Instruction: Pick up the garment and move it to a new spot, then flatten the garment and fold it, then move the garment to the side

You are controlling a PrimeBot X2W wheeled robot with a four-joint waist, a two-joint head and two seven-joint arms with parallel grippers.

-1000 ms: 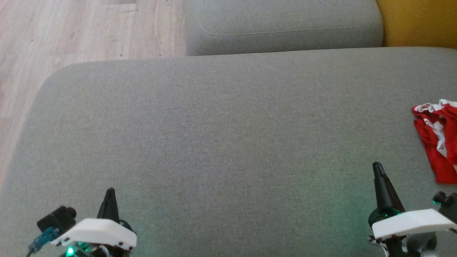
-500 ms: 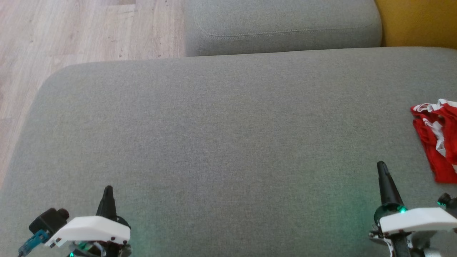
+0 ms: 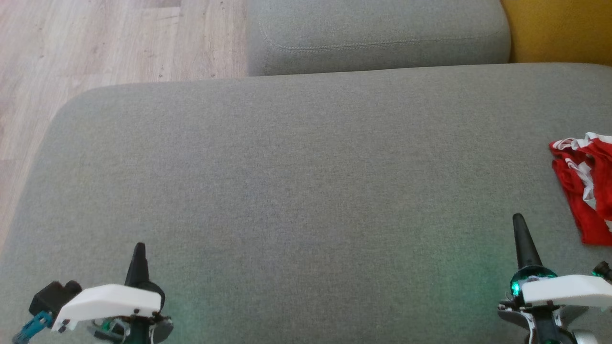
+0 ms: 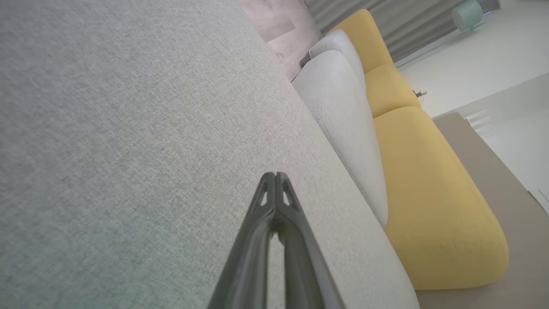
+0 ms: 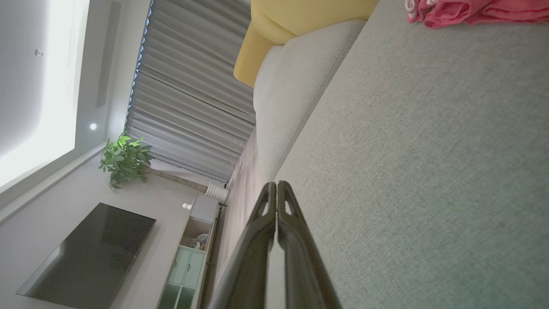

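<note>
Garment (image 3: 585,184), red with white trim, is lying folded in a bundle at the right edge of the head view, about halfway down, on the big grey seat cushion (image 3: 306,167) and free of both grippers. The right gripper (image 3: 518,219) is hanging at the lower right of that frame. Its two dark fingers are pressed tight together on nothing and pointing up the picture, and the red cloth is lying up and to the right of the tip, near but apart. The left gripper (image 3: 138,247) is hanging at the lower left, its fingers likewise clamped together and empty, well apart from the garment. A second grey cushion (image 3: 377,33) is running along the top centre, a yellow cushion (image 3: 559,28) is showing in the upper right corner, and pale wooden floor (image 3: 95,43) is showing at the upper left. In the right wrist view the cloth is peeking in at the top right corner.
</note>
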